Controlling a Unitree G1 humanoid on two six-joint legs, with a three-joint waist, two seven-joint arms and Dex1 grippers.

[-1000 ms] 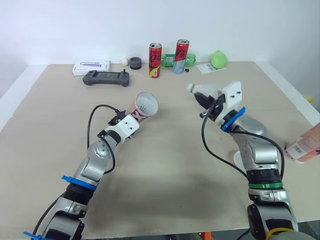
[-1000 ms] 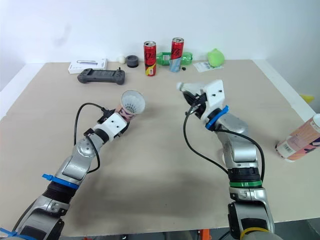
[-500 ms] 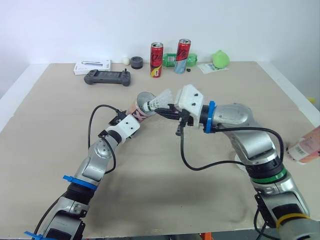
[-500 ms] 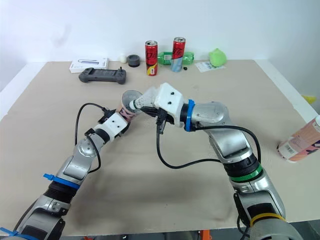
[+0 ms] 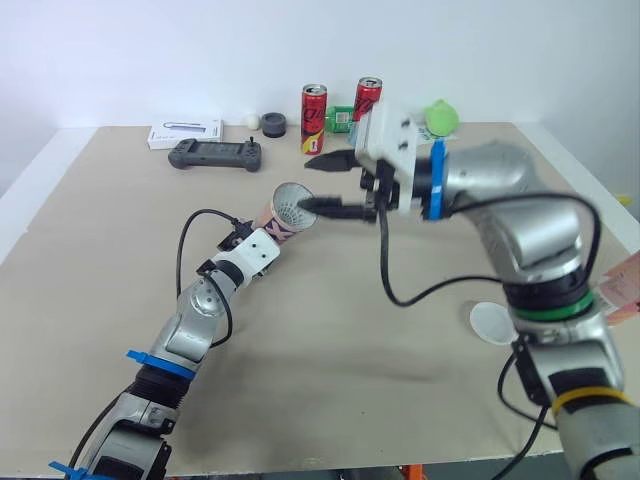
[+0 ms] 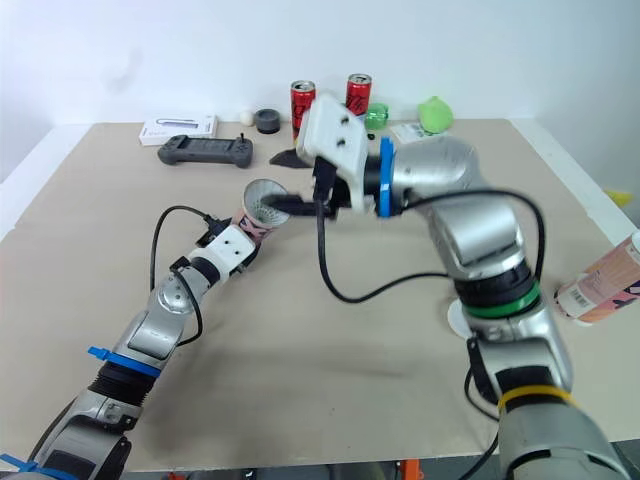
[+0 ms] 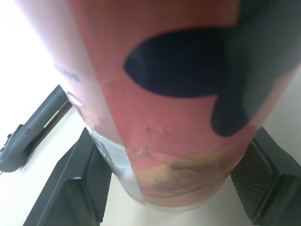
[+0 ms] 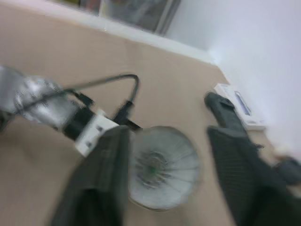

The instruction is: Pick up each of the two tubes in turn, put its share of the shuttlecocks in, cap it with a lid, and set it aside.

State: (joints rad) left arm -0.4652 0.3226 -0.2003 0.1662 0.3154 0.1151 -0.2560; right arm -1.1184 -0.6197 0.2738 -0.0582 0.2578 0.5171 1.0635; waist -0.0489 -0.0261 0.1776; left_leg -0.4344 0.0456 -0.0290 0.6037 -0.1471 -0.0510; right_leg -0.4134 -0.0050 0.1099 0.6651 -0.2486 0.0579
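Loading: left gripper clamps the tilted tube, shuttlecock inside; right gripper hovers spread-open at its mouth. Next, I judge, another shuttlecock or the white lid.

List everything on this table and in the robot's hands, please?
Table: one, beige, under everything.
Held tube: one, pink patterned, in the left gripper.
Shuttlecock: one, white, inside the held tube.
Other tube: one, pink, at the table's right edge.
Lid: one, white, flat on the table near the right arm.
Cans: two, red, upright at the far edge.
Bottle: one, green, lying behind the cans.
Round thing: one, green, right of the cans.
Game controller: one, black, far left.
Box: one, white, behind the controller.
Small ball: one, white, beside the box.
Left gripper: black fingers, shut on the held tube.
Right gripper: black fingers, open at the tube's mouth.
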